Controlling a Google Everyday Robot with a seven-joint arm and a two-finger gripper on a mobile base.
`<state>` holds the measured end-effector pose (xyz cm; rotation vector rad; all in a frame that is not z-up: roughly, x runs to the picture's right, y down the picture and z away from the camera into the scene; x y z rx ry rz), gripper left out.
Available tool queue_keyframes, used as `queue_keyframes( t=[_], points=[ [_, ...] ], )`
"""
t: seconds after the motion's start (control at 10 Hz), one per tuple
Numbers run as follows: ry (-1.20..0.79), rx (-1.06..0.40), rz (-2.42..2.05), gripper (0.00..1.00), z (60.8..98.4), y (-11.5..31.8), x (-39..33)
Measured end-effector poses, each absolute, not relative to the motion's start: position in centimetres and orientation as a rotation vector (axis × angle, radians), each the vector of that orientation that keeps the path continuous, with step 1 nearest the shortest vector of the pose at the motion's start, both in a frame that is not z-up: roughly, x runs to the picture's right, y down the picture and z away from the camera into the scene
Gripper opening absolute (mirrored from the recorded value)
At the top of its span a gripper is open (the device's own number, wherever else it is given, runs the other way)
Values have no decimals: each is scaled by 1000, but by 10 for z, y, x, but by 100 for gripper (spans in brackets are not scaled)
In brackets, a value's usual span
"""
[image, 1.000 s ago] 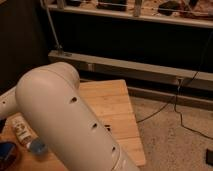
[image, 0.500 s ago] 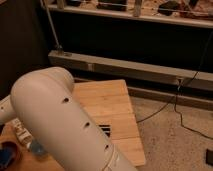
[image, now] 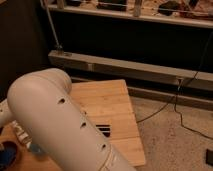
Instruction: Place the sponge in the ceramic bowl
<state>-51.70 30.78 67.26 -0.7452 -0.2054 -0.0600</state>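
My white arm fills the lower left of the camera view and hides most of the wooden table. A dark blue patch shows at the bottom left edge beside the arm, within the rim of the ceramic bowl. Whether it is the inside of the bowl itself or something in it I cannot tell. The ceramic bowl is partly in view. My gripper is not in view; it lies somewhere behind or beyond the arm.
A black rectangular bar lies on the table just right of the arm. A small light-blue object peeks out under the arm. A metal rail and dark shelving stand behind the table. Cables cross the speckled floor at the right.
The arm has shifted left and lower in the view, uncovering the black bar and more of the tabletop.
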Motion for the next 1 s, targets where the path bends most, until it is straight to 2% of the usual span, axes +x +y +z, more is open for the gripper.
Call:
queue_keyframes(
  t=[0.6, 1.0],
  points=[
    [-212, -729, -46, 80, 671, 300, -516],
    [-228, -666, 42, 80, 667, 254, -494]
  ],
)
